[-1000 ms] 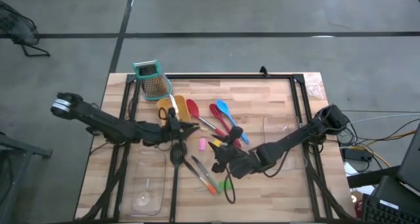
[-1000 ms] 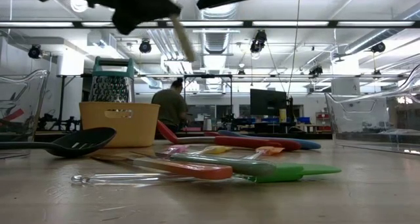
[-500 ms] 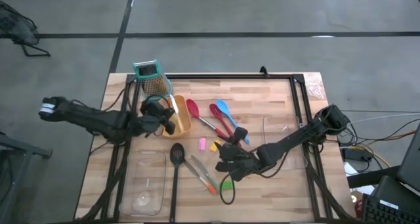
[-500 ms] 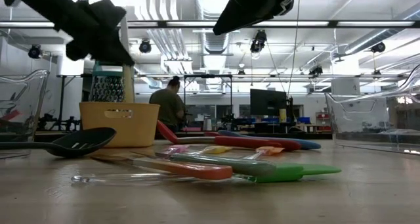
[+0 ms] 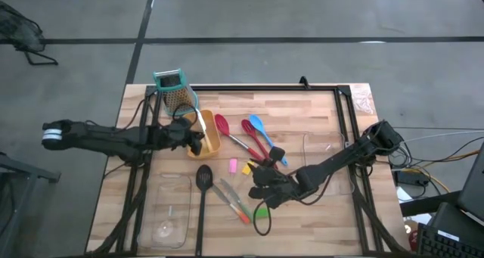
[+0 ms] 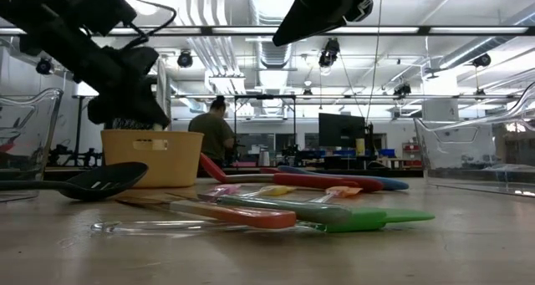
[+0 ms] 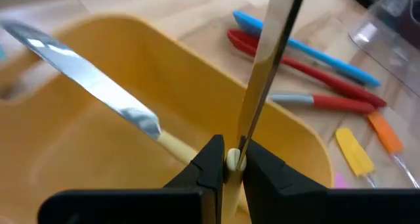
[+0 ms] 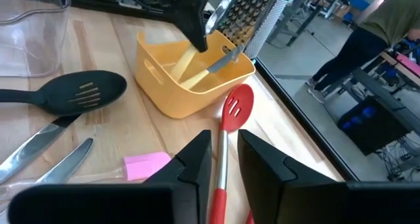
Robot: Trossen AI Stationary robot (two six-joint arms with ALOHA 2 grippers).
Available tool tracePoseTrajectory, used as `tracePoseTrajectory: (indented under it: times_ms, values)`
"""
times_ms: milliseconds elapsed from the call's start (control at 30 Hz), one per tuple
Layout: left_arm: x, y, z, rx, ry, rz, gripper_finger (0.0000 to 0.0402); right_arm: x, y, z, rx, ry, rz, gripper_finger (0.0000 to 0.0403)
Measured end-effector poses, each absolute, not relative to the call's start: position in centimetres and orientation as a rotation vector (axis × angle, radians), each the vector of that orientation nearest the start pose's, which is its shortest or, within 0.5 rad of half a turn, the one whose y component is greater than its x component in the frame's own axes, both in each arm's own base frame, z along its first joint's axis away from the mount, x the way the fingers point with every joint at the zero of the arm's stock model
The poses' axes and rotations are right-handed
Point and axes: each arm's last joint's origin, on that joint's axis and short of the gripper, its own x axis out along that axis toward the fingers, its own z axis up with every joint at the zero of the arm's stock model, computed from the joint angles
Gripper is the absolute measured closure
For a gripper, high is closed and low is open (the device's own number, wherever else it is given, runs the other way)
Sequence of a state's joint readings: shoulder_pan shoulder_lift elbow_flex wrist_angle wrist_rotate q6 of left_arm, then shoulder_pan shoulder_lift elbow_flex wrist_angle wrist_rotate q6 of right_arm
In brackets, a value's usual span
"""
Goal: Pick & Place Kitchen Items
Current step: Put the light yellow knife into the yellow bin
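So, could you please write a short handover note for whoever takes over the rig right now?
Left gripper: fingers shut on a knife, held inside the yellow tray.
Right gripper: fingers open above the slotted red spoon, nothing held.
Done: a second knife lies in the tray.
Left: both red spoons, blue spoon, black spoon and clear-handled tools, all loose on the table.

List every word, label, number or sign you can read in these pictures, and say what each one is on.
None can be read.
Yellow tray: a small pale patch on its front wall, too small to tell if it is writing.
Grater: no readable marking on its teal top.
Monitor in the room behind: dark screen, nothing legible.
Spoons and small tools on the table: no print visible.
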State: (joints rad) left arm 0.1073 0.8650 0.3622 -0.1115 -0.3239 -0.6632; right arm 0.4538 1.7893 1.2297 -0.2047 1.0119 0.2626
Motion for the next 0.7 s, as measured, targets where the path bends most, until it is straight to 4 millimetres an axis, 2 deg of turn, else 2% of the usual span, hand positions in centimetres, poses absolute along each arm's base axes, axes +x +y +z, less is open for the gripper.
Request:
tracePoseTrajectory:
  times_ms: [367, 700]
  values:
    - [16.41, 2.94, 17.22, -0.565, 0.482, 0.611, 0.0337, 34.94, 14.31, 22.45, -0.268, 0.496, -0.596, 0.0355]
    - [16.37, 3.01, 17.21, -0.537, 0.481, 0.631, 0.0321, 34.89, 14.29, 22.35, -0.270, 0.499, -0.596, 0.0333]
